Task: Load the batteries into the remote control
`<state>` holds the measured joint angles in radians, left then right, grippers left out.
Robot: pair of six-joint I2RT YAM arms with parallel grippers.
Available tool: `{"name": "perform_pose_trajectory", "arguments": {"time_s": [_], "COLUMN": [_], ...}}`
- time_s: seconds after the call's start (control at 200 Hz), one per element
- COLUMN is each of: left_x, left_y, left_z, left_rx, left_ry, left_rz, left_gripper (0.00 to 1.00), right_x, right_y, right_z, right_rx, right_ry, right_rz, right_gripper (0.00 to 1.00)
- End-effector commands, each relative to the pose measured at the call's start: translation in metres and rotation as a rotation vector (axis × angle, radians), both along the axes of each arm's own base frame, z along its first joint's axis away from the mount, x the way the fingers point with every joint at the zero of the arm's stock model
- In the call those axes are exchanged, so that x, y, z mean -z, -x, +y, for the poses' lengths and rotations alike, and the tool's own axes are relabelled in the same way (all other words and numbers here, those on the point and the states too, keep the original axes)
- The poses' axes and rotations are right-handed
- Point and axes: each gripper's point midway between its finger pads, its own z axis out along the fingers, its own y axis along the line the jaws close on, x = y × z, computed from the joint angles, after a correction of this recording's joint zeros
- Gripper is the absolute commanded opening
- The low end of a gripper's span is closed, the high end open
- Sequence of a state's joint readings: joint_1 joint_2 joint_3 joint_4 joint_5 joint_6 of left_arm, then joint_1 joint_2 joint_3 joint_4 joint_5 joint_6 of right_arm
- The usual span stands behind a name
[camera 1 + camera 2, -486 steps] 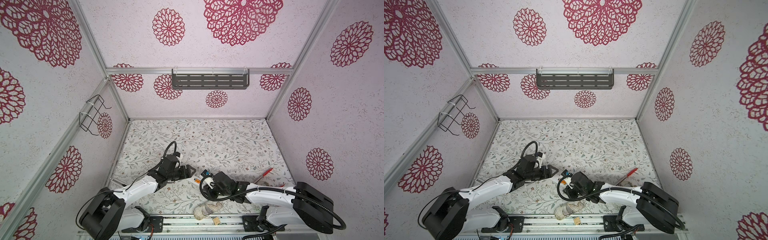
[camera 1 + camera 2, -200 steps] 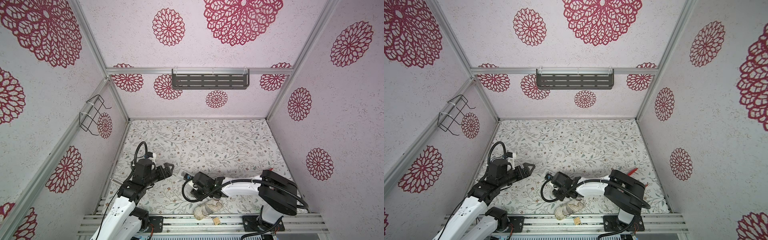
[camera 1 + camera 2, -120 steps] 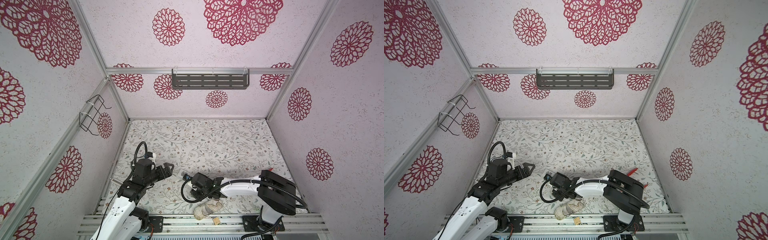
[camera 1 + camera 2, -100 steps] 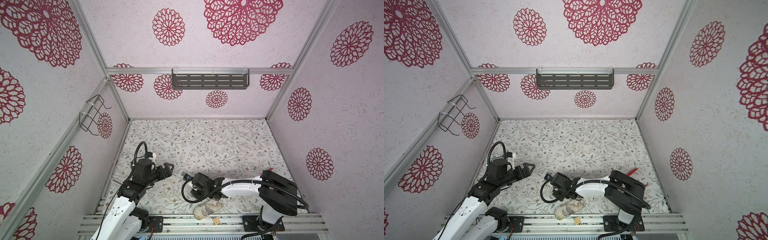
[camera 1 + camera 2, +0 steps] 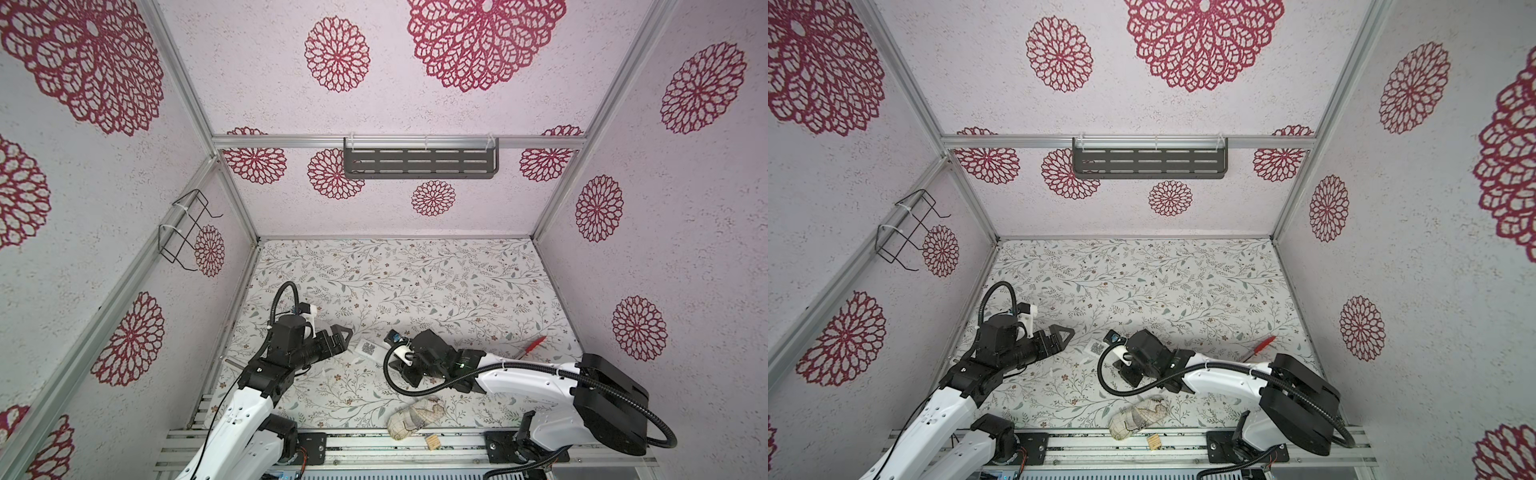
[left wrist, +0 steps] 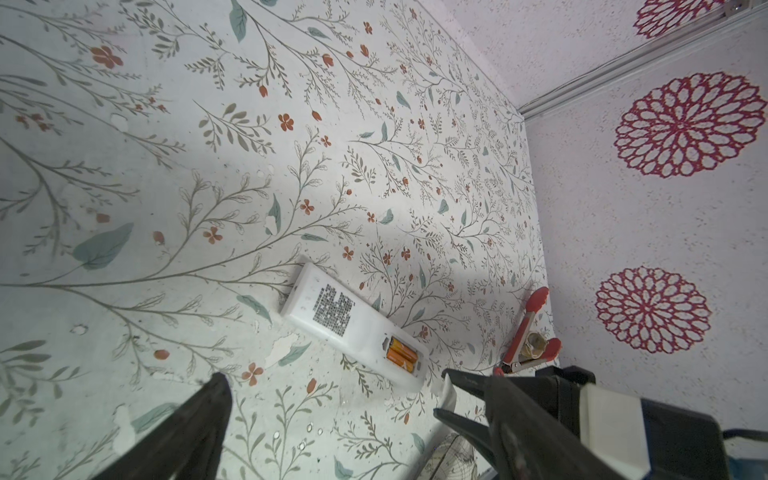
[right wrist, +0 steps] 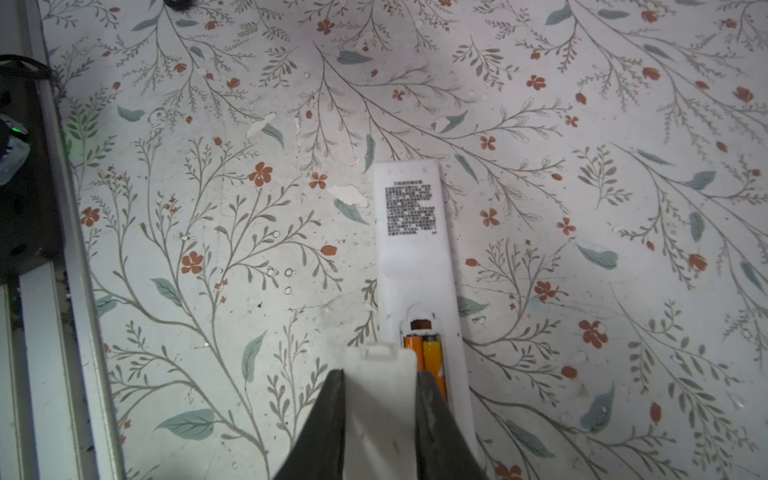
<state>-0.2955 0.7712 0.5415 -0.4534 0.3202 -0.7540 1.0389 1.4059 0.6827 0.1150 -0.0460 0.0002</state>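
1. Remote control (image 7: 415, 257) – slim white rect. bar lying back-side up on the floral tabletop (image 7: 582, 291). In both top views it sits near the front edge, between the two arms (image 5: 368, 348).
2. Label: a black-and-white QR-code sticker (image 7: 411, 210) on the back, toward the end away from the battery bay. One line of small print runs above the code, too fine to read. No brand or logo shows on this side.
3. Batteries (image 7: 432, 357) – two orange cylinders, side by side and lengthwise in the open bay at one end of the remote. The left wrist view shows both seated in the recess (image 6: 401, 354). A small dark contact slot sits at the bay's head.
4. Right hand (image 7: 380, 376) – closed on a flat white battery cover (image 7: 380, 415), one finger on each long edge. The cover hangs over the bay end & hides part of one battery. Whether it touches the remote cannot be told.
5. Left hand (image 6: 334, 376) – fingers spread wide, nothing between them. In a top view it hovers to the left of the remote, apart from it (image 5: 336, 338).
6. Other items: a red-tipped tool (image 6: 525, 328) near the right wall, well apart from the remote. A beige patterned cloth bundle (image 5: 417, 417) lies at the front edge of the tabletop, near the right arm.
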Motion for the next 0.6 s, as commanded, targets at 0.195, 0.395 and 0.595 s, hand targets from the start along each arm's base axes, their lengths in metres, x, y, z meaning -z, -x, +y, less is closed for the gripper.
{"name": "perform_pose_trajectory", "arguments": {"time_s": [0.195, 0.395, 0.595], "left_x": [-0.017, -0.016, -0.012], "left_y": [0.008, 0.009, 0.009], "left_z": [-0.015, -0.013, -0.013], "left_rx": [0.071, 0.056, 0.054], "left_ry": [0.011, -0.003, -0.015], "left_rz": [-0.024, -0.024, -0.008], "left_gripper": [0.98, 0.97, 0.98], "right_x": [-0.007, -0.001, 0.006], "right_y": [-0.007, -0.013, -0.016], "right_z": [-0.002, 0.004, 0.011], "right_rx": [-0.105, -0.126, -0.146], "right_ry": [-0.081, -0.105, -0.121], "right_rz": [-0.048, -0.063, -0.07], "right_gripper": [0.21, 0.21, 0.21]}}
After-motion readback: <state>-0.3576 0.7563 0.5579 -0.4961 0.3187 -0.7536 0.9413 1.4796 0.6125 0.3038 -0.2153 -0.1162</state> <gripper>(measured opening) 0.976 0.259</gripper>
